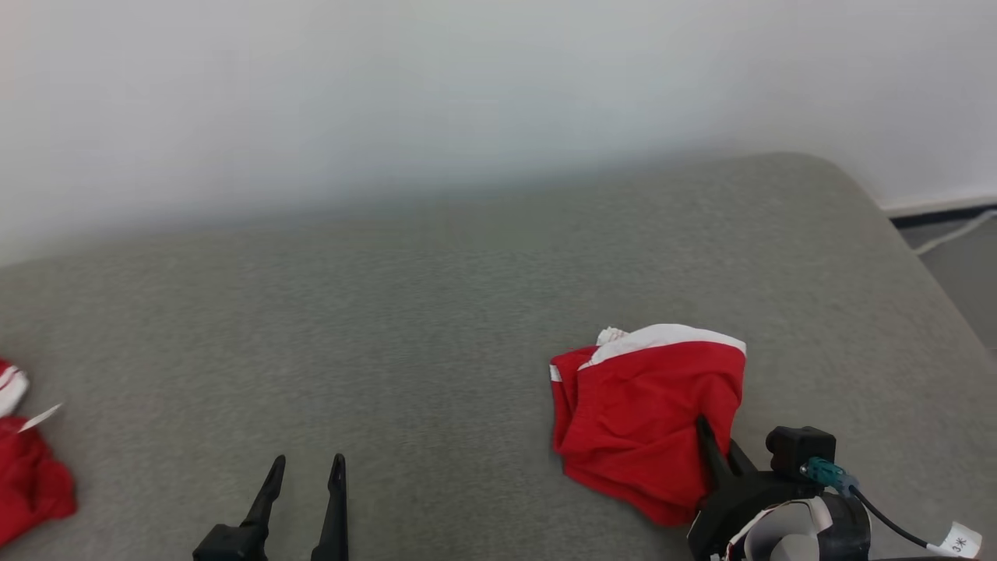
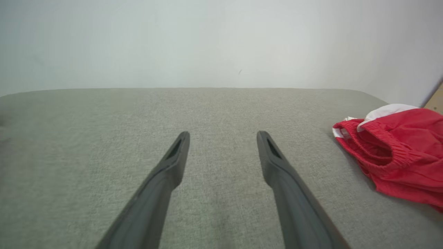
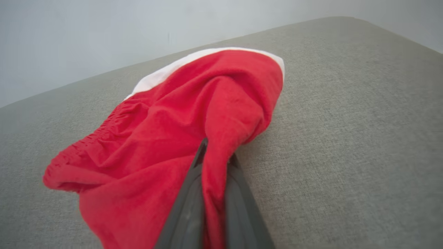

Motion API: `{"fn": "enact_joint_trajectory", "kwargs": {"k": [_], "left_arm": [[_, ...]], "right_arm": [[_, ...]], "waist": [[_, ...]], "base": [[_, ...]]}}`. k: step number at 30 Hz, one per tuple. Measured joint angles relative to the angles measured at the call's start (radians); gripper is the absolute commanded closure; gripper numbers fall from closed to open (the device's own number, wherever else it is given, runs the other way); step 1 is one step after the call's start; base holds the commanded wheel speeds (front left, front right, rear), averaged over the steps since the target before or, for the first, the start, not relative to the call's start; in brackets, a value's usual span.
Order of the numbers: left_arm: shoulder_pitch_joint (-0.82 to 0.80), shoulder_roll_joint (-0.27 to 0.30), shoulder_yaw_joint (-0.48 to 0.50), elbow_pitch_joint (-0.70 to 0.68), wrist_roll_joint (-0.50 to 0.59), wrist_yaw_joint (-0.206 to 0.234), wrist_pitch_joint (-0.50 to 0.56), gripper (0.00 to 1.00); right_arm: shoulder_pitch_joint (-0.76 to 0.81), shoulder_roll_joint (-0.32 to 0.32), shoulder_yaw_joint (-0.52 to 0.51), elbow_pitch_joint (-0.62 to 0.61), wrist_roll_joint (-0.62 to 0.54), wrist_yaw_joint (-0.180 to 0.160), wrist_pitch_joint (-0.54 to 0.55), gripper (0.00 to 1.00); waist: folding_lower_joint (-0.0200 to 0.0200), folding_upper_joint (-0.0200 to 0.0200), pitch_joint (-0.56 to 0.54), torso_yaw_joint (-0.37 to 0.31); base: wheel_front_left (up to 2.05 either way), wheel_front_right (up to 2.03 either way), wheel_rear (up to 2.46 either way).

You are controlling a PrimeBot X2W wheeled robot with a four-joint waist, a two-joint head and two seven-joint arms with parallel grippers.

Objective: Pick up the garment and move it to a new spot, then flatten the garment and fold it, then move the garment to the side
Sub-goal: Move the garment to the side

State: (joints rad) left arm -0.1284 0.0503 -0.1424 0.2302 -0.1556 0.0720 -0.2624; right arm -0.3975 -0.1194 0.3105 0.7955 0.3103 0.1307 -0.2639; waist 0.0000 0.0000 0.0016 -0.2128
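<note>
**A:** Why are the fingers of our right hand (image 1: 716, 436) pinched so narrow?

**B:** They are clamped on a fold of the garment (image 1: 646, 405). In the right wrist view, red cloth runs up between the two fingers. We judge this to be a brief grip, not one for carrying it to a new spot.

**A:** Where does the garment lie?

**B:** It is bunched in a heap on the right part of the grey cloth-covered tabletop (image 1: 428, 312), near our edge. Its white band is on the far side and its gathered ribbed edge faces our left. Most of it seems to rest on the surface, so we take the lift as not yet done.

**A:** And our left hand (image 1: 306, 467)?

**B:** Its fingers are spread wide and hold nothing. It is low over bare tabletop, well apart from the garment. We think it is moving to get ready for the flattening.

**A:** What about that red cloth (image 1: 31, 475) at the far left edge?

**B:** It is another crumpled red-and-white piece with a small white tag. It lies well apart, and we leave it.
</note>
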Motion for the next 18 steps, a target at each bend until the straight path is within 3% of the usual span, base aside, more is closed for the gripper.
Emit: {"fn": "enact_joint_trajectory", "kwargs": {"k": [9, 15, 18], "left_arm": [[-0.045, -0.001, -0.034, -0.016, 0.012, -0.019, 0.0, 0.0], [-0.08, -0.001, -0.061, -0.027, 0.007, -0.034, 0.0, 0.0], [-0.109, -0.001, -0.072, -0.046, 0.017, -0.037, 0.0, 0.0]], "right_arm": [[0.001, 0.007, 0.013, -0.006, 0.022, 0.0, 0.0, 1.0], [-0.065, -0.009, 0.058, 0.003, -0.025, 0.0, 0.0, 1.0], [-0.139, -0.054, 0.062, 0.014, -0.055, 0.0, 0.0, 1.0]], "waist": [[0.0, 0.0, 0.044, -0.139], [0.0, 0.0001, 0.102, -0.163], [0.0001, 0.0001, 0.132, -0.155]], "base": [[0.0, 0.0, 0.0], [0.0, 0.0, 0.0], [0.0, 0.0, 0.0]]}}
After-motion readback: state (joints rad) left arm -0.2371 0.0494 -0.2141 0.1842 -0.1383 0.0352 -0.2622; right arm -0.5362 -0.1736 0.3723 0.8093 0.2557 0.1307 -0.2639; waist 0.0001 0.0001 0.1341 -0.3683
